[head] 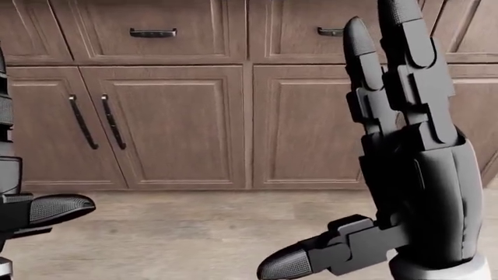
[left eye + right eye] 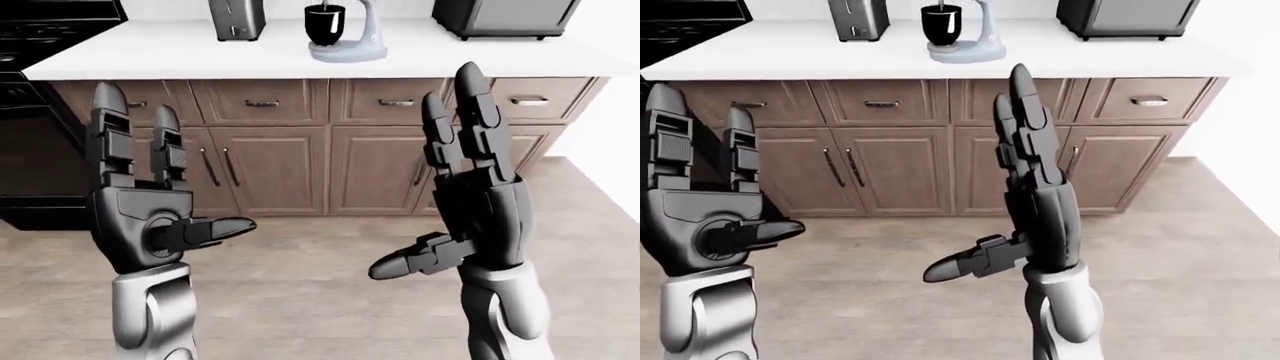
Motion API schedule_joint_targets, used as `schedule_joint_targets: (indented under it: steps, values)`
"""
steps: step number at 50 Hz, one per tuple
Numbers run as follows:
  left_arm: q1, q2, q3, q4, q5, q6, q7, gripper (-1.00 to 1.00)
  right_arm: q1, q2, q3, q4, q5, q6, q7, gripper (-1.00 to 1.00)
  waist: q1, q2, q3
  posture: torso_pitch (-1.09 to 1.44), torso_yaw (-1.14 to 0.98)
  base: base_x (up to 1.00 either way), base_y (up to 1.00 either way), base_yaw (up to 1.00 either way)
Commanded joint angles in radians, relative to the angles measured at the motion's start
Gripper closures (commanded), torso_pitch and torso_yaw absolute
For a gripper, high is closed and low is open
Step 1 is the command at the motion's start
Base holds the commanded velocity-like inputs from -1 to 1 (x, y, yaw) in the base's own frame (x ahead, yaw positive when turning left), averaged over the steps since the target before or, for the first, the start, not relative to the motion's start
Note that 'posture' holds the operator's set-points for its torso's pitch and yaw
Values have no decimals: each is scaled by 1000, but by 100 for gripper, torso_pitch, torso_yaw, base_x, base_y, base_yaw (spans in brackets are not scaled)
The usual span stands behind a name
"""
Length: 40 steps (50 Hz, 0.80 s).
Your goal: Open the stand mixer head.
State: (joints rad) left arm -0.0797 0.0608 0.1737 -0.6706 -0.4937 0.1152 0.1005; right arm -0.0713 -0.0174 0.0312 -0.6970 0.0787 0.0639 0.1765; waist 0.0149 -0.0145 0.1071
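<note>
Two dark robot hands are raised before a kitchen desk. The left hand and right hand both stand upright with fingers extended and thumbs pointing inward, holding nothing.

The mixer sits at the top centre of the left-eye view, on the white desk, well apart from both hands. Its black bowl is on the left; only the lower part of its grey body shows, the head cut off by the top edge. A toaster stands just left of it, and a dark appliance to the right. Brown cabinets fill the space beneath.

To do this well, the robot should probably walk closer and look up until the head shows, then lift it gently from its underside.
</note>
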Motion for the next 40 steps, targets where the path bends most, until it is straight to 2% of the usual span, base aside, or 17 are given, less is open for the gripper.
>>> schedule_joint_targets:
  steps: [1,4,8,10,15,17,19,22,23,25,27,28,30,31,36,38,40]
  values:
    - [-27,3,-6,-34,-4,-21,-10,-98,-21,-3,-7,-18,-21,-24,-7,-100,-7,5,-18,0,0,15,0,0]
    - [-23,3,-4,-30,-2,-26,-11,-97,-22,-2,-8,-14,-21,-25,-5,-100,16,-49,-86,0,0,0,0,0]
    - [-24,4,-3,-26,-4,-27,-13,-98,-20,1,-3,-21,-16,-33,2,-100,-2,-6,-94,0,0,19,0,0]
    - [-22,3,-4,-27,-4,-28,-13,-98,-18,-1,0,-12,-32,-43,4,-100,-10,2,4,0,0,100,0,0]
    - [-23,3,-5,-26,-3,-28,-13,-98,-18,2,-1,-8,-37,-38,4,-100,-21,-12,-89,0,0,32,0,0]
    - [-21,2,-6,-25,-1,-30,-14,-97,-17,3,-1,-18,-24,-42,7,-100,-25,11,-93,0,0,32,0,0]
    - [-23,3,-6,-23,0,-30,-15,-97,-16,2,-1,-11,-32,-46,5,-100,-38,58,-7,0,0,100,0,0]
    - [-27,3,-7,-23,0,-29,-13,-98,-24,1,-5,-2,-45,-37,-2,-100,-31,80,-24,0,0,63,0,0]
    - [-26,3,-7,-23,-1,-29,-13,-98,-24,0,-6,-1,-44,-41,-1,-100,-35,78,-93,0,0,0,0,0]
    - [-27,4,-6,-23,-1,-29,-14,-97,-22,0,-8,-1,-41,-44,0,-100,-36,112,-62,0,0,0,0,0]
    - [-28,5,-4,-21,-1,-29,-14,-98,-23,0,-9,-6,-35,-43,0,-100,-28,86,-98,0,0,47,0,0]
    - [-30,6,-2,-22,-3,-27,-12,-98,-24,-1,-8,-3,-38,-52,2,-100,-16,62,-22,0,0,100,0,0]
    - [-28,6,-2,-21,-3,-29,-14,-97,-26,-1,-5,4,-53,-48,-2,-100,-19,51,4,0,0,41,0,0]
    - [-27,5,-3,-21,-2,-29,-14,-98,-24,0,-4,3,-51,-46,-1,-100,-25,57,-59,0,0,0,0,0]
    - [-30,6,-3,-21,-3,-28,-13,-97,-23,-1,-7,-9,-29,-42,6,-100,-11,-25,-103,0,0,7,0,0]
    - [-30,6,-3,-21,-3,-28,-12,-98,-22,-2,-4,-5,-44,-53,6,-100,-23,17,-16,0,0,88,0,0]
    - [-30,6,-2,-21,-4,-28,-13,-98,-25,-1,-7,0,-49,-43,-1,-100,-24,-1,-26,0,0,12,0,0]
